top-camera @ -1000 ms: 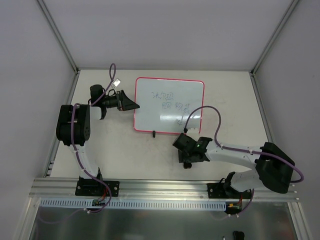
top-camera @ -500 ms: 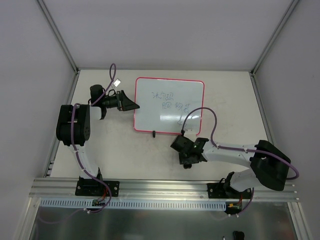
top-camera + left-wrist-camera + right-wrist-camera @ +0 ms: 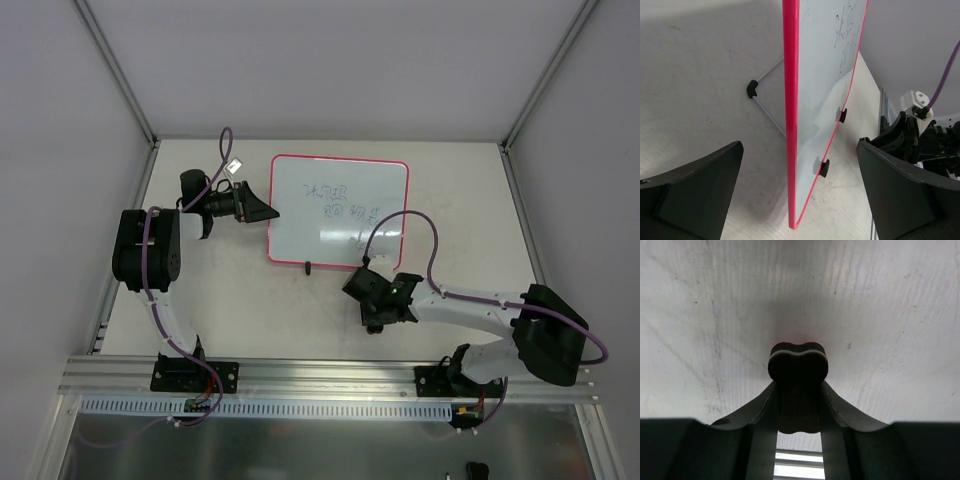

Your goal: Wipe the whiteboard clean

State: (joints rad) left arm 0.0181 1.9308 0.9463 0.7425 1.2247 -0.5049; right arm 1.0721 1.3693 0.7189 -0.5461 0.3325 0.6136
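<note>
Just changed: the right gripper [image 3: 798, 390] has drawn its jaws in over the last moment, and they now sit narrow, pinched on the waist of the bone-shaped eraser [image 3: 798, 365].
Eraser: its red and black end pokes out past the fingertips, right at the worktop [image 3: 250, 300] surface. I cannot tell whether it has lifted off yet.
Meaning for the task: the tool looks secured, so picking up seems done. No wiping has begun.
Right gripper place: right of centre on the worktop, nearer the near edge than the far one.
Whiteboard [image 3: 300, 215]: in the far half of the worktop, about midway between the left and right edges, pink frame all round, a small black foot [image 3: 309, 267] on its near long edge.
Board to tool: the held eraser is just near of the board's near right corner, close to it but apart from it. The board lies beyond and slightly left of the tool.
Left gripper [image 3: 265, 212]: jaws spread wide, holding nothing, with the board's left edge between the two fingers and touching neither.
Handwriting [image 3: 340, 205]: blue marks cover the centre and right of the board, untouched.
Likely next need: carry the eraser forward onto the right half.
</note>
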